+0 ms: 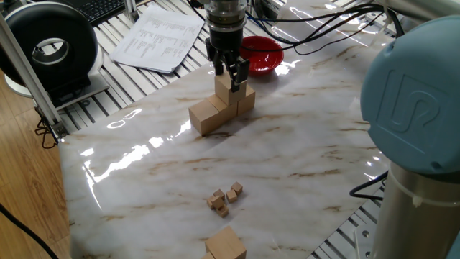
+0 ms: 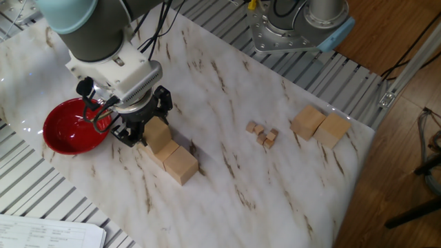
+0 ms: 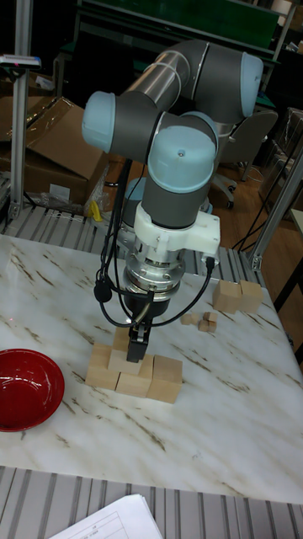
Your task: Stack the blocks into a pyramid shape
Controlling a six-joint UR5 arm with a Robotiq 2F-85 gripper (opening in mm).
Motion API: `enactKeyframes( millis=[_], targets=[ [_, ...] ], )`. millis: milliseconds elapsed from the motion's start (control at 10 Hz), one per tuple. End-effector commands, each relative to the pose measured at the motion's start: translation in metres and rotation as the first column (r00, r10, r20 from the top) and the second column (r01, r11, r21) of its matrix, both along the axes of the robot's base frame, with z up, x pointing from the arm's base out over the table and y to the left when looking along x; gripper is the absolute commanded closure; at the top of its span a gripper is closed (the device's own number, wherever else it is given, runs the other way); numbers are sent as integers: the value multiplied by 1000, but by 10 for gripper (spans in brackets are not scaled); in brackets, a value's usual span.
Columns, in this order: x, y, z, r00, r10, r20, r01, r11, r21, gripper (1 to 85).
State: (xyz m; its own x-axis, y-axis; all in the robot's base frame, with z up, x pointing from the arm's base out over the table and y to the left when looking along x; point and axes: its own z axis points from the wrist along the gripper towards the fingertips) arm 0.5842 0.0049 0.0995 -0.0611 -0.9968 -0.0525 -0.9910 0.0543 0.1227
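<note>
The gripper (image 1: 228, 74) is clenched on a second-tier block (image 1: 225, 85) (red bowl (image 1: 260, 55) behind); it should be seated squarely before release.

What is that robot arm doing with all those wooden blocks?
It is building a pyramid. The gripper is around a block on the second layer, on top of a row of three blocks next to the red bowl. Two more big blocks wait near the table's edge, with some tiny cubes nearby. The top is not built yet.
</note>
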Motion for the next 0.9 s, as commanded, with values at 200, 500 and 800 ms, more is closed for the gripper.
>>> enactKeyframes(
  millis=[200,500,800],
  targets=[
    [-3,1,1,1000,-1,-7,2,1000,26,843],
    [-1,-1,1,1000,5,4,-5,1000,25,827],
    [0,0,1,1000,8,9,-8,1000,28,797]
  ],
)
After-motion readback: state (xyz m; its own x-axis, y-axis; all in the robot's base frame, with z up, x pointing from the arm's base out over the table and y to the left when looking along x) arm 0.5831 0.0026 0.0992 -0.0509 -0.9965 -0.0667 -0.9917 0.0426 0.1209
